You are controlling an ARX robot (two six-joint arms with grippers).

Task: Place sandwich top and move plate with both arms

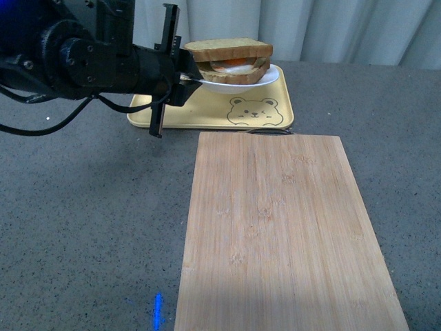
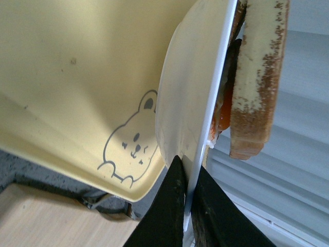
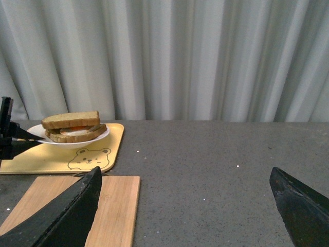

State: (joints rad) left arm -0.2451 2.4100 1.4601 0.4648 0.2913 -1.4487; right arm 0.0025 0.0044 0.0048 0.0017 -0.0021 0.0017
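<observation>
Front view gives you the layout, nearest first. The bamboo board (image 1: 289, 234) fills the near worktop (image 1: 83, 227) from 6 o'clock upward. At its far end, a touch toward 11 o'clock, lies the yellow bear tray (image 1: 207, 114). Over the tray's far half is the plate (image 1: 270, 77). The sandwich top (image 1: 227, 47) is already seated on the filling, so that step looks done and the plate move is in hand.

The left arm (image 1: 76, 58) reaches in from 9 o'clock. In the left wrist view the left fingers (image 2: 172, 206) are clamped on the plate's thin rim, one above and one below. The plate appears to hang just clear of the tray, though you cannot be sure of the gap from these pictures.

This is the relation your next move turns on. The grip is at the plate's 9 o'clock edge, so the whole load runs away from it toward 3 o'clock, and that rim is free and unsupported.

The right fingers (image 3: 61, 216) stand wide apart and hold nothing. They are well apart from the plate, which shows small and far in the right wrist view. The left arm is by far the nearer. You would likely bring the right arm to the 3 o'clock rim before carrying, since a one-sided pinch could let the plate tip.
</observation>
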